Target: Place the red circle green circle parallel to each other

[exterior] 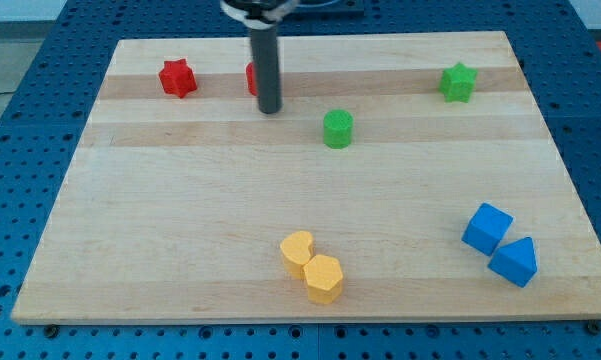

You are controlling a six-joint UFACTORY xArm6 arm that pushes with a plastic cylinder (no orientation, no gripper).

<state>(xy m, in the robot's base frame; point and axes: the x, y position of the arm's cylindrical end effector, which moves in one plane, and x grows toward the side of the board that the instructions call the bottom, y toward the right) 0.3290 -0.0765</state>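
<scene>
The red circle [251, 77] sits near the view's top, mostly hidden behind my rod; only its left edge shows. The green circle [338, 129] stands to the right and a little lower, apart from it. My tip [270, 108] rests on the board just below and right of the red circle, left of the green circle. Whether the tip touches the red circle cannot be told.
A red star [178, 78] lies at the top left and a green star [459, 83] at the top right. A yellow heart [298, 251] and yellow hexagon [323, 278] touch at the bottom middle. A blue cube [487, 228] and blue triangle [514, 262] sit at the bottom right.
</scene>
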